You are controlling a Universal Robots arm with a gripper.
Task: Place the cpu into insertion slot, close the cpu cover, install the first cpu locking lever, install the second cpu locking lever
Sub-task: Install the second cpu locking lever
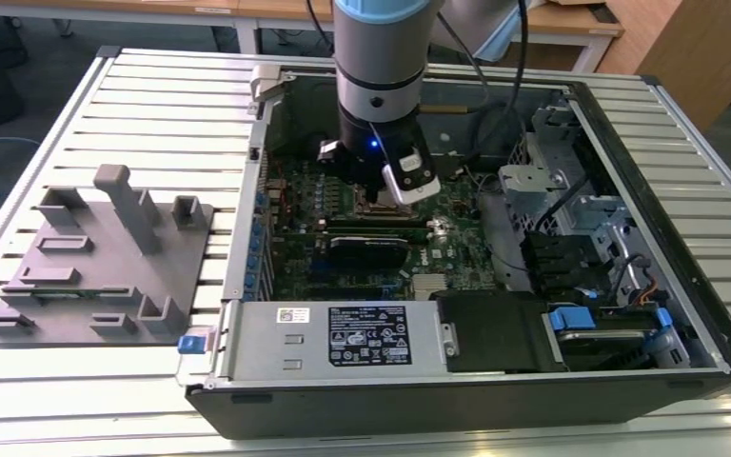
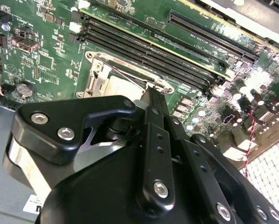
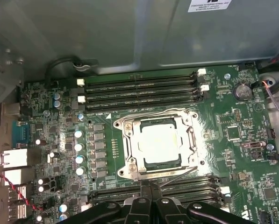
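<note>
Where the black linkages of the gripper converge, the fingers are seen drawn together to a narrow tip with no visible gap, and nothing is seen held between them; in the second wrist view the same tip is placed at the edge of the socket assembly, just beside a thin wire locking lever. In the first wrist view, this tip is located at the side of the insertion slot that faces a bank of long black memory slots, near a lever rod lying along that edge. The cpu is seated flat inside the slot, its dull silvery top exposed through the square window of the cpu cover, which is lowered over it as a metal frame. A second bank of memory slots is found on the far side of the socket, and both banks are mounted on the green circuit board. In the exterior view, the arm is lowered vertically into the open computer case, which is laid on a slatted metal table. A grey moulded fixture is set on the table toward the exterior view's left, well apart from the case.
</note>
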